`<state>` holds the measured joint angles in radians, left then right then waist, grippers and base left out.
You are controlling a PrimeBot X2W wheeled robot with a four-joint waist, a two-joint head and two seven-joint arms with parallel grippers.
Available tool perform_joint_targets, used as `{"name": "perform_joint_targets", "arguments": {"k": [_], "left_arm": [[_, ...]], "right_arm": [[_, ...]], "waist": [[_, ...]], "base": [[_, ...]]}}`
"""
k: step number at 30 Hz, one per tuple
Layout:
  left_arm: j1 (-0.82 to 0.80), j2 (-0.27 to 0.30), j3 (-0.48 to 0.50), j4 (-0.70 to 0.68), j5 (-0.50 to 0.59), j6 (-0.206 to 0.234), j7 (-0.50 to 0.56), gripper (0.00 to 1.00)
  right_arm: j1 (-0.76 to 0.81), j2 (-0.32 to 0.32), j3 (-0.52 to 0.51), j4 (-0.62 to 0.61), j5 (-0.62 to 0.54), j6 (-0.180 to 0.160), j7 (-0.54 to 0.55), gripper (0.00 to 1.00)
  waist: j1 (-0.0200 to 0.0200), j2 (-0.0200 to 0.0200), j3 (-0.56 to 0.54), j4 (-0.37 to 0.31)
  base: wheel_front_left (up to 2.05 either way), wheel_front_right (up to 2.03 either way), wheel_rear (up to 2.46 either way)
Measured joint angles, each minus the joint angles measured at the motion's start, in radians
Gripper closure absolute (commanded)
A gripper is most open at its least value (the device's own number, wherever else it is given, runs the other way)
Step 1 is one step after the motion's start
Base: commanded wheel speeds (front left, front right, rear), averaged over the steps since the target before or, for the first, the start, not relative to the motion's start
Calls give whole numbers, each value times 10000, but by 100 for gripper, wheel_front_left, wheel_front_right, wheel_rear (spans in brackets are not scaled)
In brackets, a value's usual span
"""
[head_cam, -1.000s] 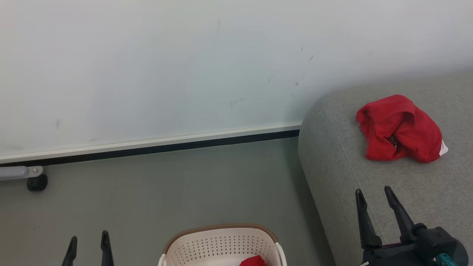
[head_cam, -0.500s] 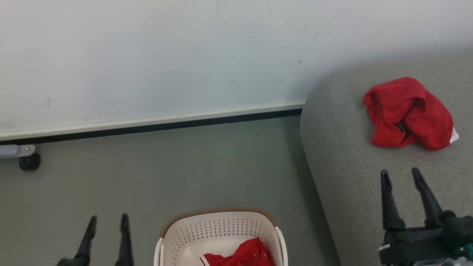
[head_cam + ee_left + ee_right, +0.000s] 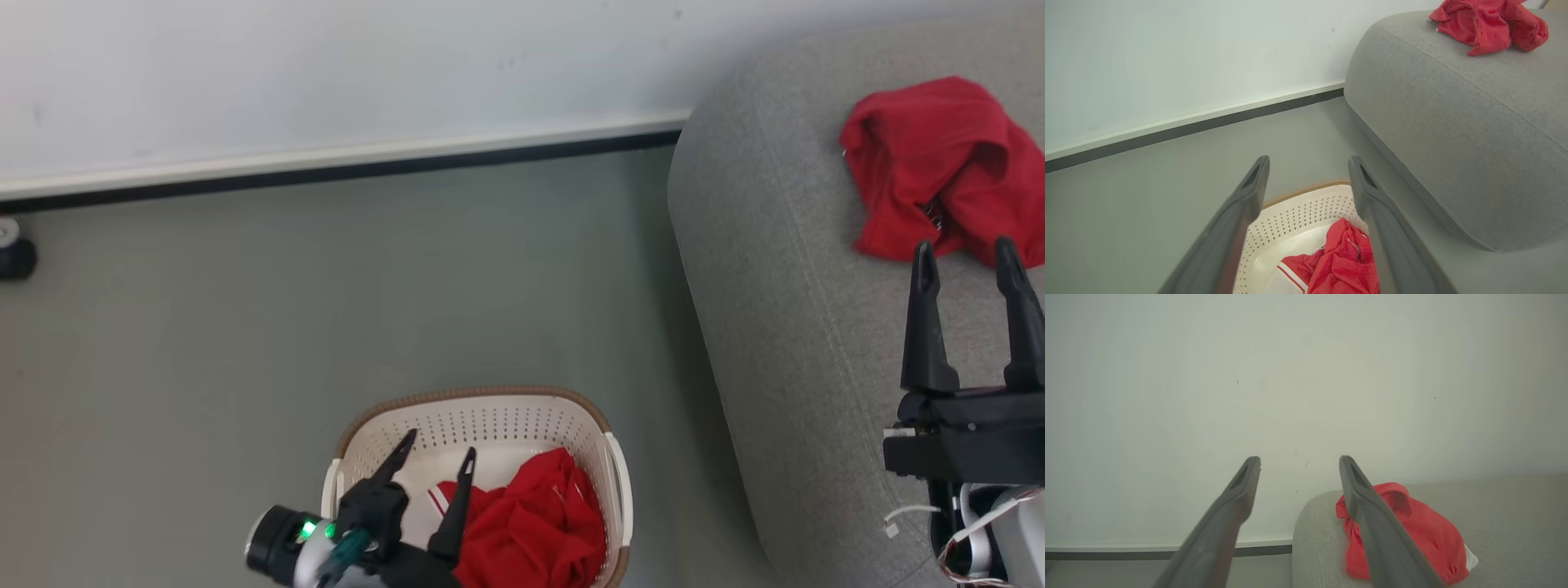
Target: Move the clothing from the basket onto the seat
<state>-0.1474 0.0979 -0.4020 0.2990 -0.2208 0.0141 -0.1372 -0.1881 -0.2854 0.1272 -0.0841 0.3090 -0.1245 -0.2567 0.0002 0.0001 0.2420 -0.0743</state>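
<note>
Head view: red clothing (image 3: 531,531) lies heaped in the cream laundry basket (image 3: 473,398), with the left gripper (image 3: 439,443) above it, fingers apart. The right gripper (image 3: 964,245), fingers apart, hovers over the grey sofa (image 3: 784,286).
Left wrist view: the clothing shows between the spread fingers.
Right wrist view: a second red garment (image 3: 1425,535) rests on the sofa.

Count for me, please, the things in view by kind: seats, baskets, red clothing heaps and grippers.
Seat: 1
Basket: 1
Red clothing heaps: 2 (seat heap, basket heap)
Grippers: 2 (left gripper, right gripper)
Total: 6
</note>
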Motion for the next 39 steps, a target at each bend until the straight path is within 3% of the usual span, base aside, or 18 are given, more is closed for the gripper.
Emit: {"name": "perform_joint_targets", "arguments": {"k": [8, 18, 28, 39], "left_arm": [[-1349, -405, -978, 1860, 485, -238, 604, 0], [-2526, -447, -1283, 3411, 558, -232, 842, 0], [-3707, -479, -1561, 4437, 571, -136, 915, 0], [-5099, -500, -2598, 4472, -92, 213, 905, 0]], "right_arm": [[-836, -82, -65, -548, -35, 0, -2, 0], [-1853, -299, -477, -1383, -94, 0, -4, 0], [-2876, -512, -1104, -2132, -94, 0, -10, 0], [-3887, -681, -1210, -3070, -205, 0, 10, 0]], "waist": [[0, 0, 1099, -146], [1, 1, 2480, -478], [0, 1, 3894, -646], [0, 1, 5449, -632]], "base": [[0, 0, 0], [0, 0, 0], [0, 0, 0], [0, 0, 0]]}}
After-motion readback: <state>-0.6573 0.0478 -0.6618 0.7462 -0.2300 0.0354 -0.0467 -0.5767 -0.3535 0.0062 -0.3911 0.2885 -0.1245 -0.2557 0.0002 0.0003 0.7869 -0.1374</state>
